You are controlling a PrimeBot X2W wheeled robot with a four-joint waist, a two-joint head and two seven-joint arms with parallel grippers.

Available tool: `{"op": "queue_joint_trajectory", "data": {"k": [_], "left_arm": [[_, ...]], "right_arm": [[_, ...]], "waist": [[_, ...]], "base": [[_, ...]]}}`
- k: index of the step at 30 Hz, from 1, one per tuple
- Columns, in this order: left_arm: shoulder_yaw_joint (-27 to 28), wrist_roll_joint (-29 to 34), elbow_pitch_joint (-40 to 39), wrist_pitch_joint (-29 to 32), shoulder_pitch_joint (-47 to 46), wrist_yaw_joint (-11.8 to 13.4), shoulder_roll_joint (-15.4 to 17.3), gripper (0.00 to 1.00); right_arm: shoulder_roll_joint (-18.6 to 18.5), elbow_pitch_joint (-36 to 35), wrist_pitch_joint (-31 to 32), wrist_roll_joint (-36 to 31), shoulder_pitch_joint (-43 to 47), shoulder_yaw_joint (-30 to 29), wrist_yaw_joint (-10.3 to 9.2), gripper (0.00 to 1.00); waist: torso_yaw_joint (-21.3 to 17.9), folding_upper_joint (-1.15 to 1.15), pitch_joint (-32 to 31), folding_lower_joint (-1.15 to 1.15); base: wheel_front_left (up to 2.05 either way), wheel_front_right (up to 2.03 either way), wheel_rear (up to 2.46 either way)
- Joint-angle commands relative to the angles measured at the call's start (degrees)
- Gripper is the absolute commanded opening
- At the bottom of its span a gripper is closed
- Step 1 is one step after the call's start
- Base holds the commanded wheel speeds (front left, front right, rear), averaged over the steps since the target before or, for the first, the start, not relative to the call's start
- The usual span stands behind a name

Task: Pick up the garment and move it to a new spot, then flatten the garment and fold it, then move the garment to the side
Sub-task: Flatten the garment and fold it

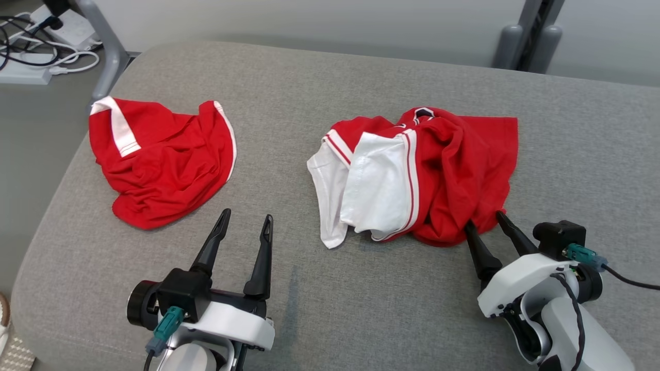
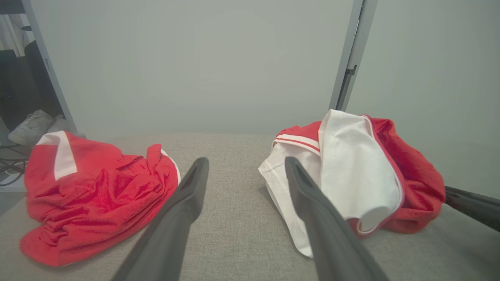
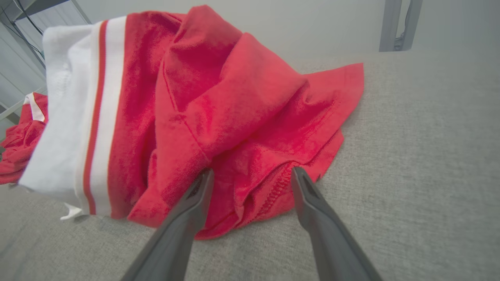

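Left end effector (image 1: pixel 246 215) hangs open above cushion (image 1: pixel 361 309), right end effector (image 1: pixel 483 218) open at garment (image 1: pixel 443 170) hem.

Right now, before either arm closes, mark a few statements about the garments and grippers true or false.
1. Two garments lie apart on the grey cushion. True.
2. The left gripper is shut on the red garment on the left. False: it is open over bare cushion, holding nothing.
3. The right gripper, open, has its tips at the near edge of the red-and-white garment. True.
4. The red-and-white garment lies flat and folded. False: it is crumpled in a heap.
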Motion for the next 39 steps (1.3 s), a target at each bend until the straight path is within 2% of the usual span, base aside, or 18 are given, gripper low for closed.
{"op": "queue_joint_trajectory", "data": {"k": [1,2,3,4,5,12,17,21,24,30,32,35,37,39], "left_arm": [[0.0,-0.3,-0.1,-0.2,-1.1,0.3,0.2,1.0],[-0.2,-0.4,-0.1,-0.2,-1.2,0.4,0.2,1.0],[-0.3,-0.6,-0.1,-0.2,-1.4,0.5,0.2,1.0],[-0.5,-0.7,-0.2,-0.2,-1.5,0.5,0.2,1.0],[-0.6,-0.7,-0.2,-0.2,-1.5,0.6,0.2,1.0],[-0.1,-0.6,-0.2,-0.2,-0.9,0.8,0.2,1.0],[0.9,-0.2,-0.1,-0.2,0.0,0.9,0.2,1.0],[1.3,-0.5,-0.3,-0.2,0.5,0.8,0.2,1.0],[1.4,-0.8,-0.5,-0.2,0.9,0.8,0.2,1.0],[0.9,-1.4,-0.9,-0.2,0.4,1.2,0.2,1.0],[0.7,-1.6,-0.9,-0.2,0.2,1.3,0.2,1.0],[0.6,-1.9,-1.0,-0.2,0.2,1.5,0.2,1.0],[0.5,-1.9,-0.9,-0.2,0.0,1.4,0.2,1.0],[0.4,-1.8,-0.8,-0.2,-0.2,1.3,0.2,1.0]], "right_arm": [[-0.7,1.0,-0.6,0.5,-1.0,0.2,-0.02,1.0],[-0.7,1.6,-0.5,0.6,-1.3,0.5,-0.02,1.0],[-0.9,2.3,-0.4,0.7,-1.7,0.8,-0.02,0.82],[-1.1,3.0,-0.2,1.0,-2.1,0.9,-0.02,0.34],[-1.3,3.4,-0.1,1.0,-2.4,1.3,-0.02,0.0],[-2.1,4.6,-2.3,2.2,-4.1,1.3,-0.02,0.0],[-4.0,3.0,-3.3,1.7,-3.6,0.8,-0.02,0.0],[-7.0,0.0,-3.6,1.6,-2.6,-1.5,-0.02,0.0],[-11.1,-4.3,-0.7,1.4,-1.0,-4.2,-0.02,0.0],[-17.7,-11.0,8.0,0.1,2.7,-9.0,-0.02,0.0],[-18.6,-12.0,11.2,-0.6,4.4,-10.9,-0.03,0.0],[-18.0,-12.1,16.6,-0.7,7.6,-14.5,-0.03,0.01],[-17.4,-12.7,17.8,-2.6,8.7,-17.2,-0.03,1.0],[-15.3,-14.6,16.7,-4.3,9.4,-18.7,-0.01,1.0]], "waist": [[0.9,0.0,0.5,0.0],[1.2,0.0,0.6,0.0],[1.5,0.0,0.7,0.0],[1.8,0.0,0.8,0.0],[2.0,0.0,0.9,0.0],[2.3,0.0,0.7,0.0],[0.2,0.0,-0.6,0.0],[-2.4,0.0,-1.9,0.0],[-5.3,0.0,-2.9,0.0],[-8.0,0.0,-3.0,0.0],[-8.4,0.0,-3.0,0.0],[-8.9,0.0,-2.9,0.0],[-8.9,0.0,-2.8,0.0],[-9.0,0.0,-2.7,0.0]], "base": [[0.0,0.0,0.0],[0.0,0.0,0.0],[0.0,0.0,0.0],[0.0,0.0,0.0],[0.0,0.0,0.0],[0.0,0.0,0.0],[0.0,0.0,0.0],[0.0,0.0,0.0],[0.0,0.0,0.0],[0.0,0.0,0.0],[0.0,0.0,0.0],[0.0,0.0,0.0],[0.0,0.0,0.0],[0.0,0.0,0.0]]}}
